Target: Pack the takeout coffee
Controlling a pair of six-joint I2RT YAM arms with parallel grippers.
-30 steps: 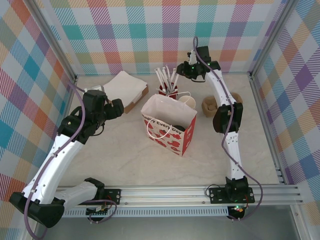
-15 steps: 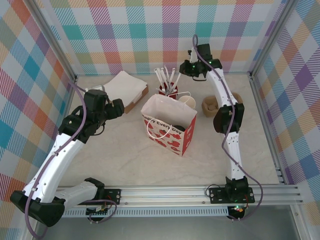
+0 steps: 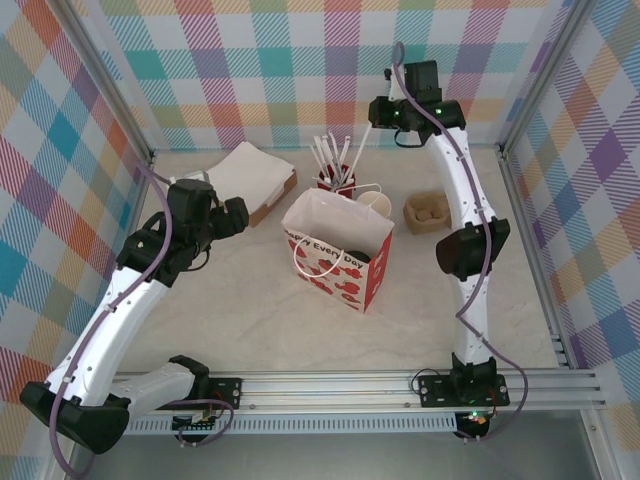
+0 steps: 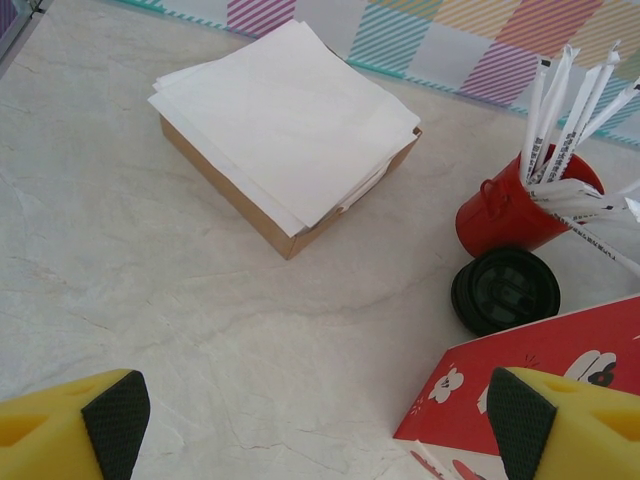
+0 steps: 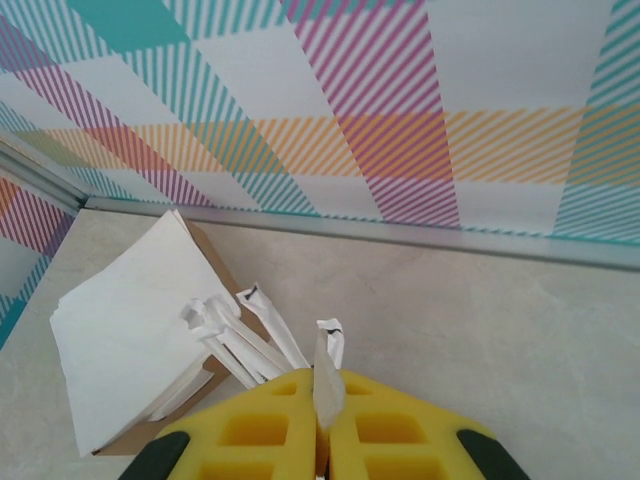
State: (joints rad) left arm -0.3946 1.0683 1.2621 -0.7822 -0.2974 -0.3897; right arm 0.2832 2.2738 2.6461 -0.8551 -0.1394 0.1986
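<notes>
The right gripper [image 5: 322, 390] is found pressed together on one paper-wrapped stick [image 5: 327, 348], which is being drawn up from the red cup [image 3: 334, 184] containing the other sticks. The left gripper [image 4: 318, 425] is spread wide and holds nothing. It is poised high over the table [image 4: 200, 330], near the napkin box [image 4: 290, 130].

The red-and-white paper bag [image 3: 340, 275] stands open at mid-table. A cream-rimmed paper cup [image 3: 376, 204], judged to be takeout coffee, stands just behind the bag, beside the red cup. A dark round top [image 3: 355, 258] is seen inside the bag but cannot be identified.

It is recommended that the pinch be kept firm and the stick be carried over the bag mouth. Its lower end is to be lowered inside before release, without the bag's rim being struck.
</notes>
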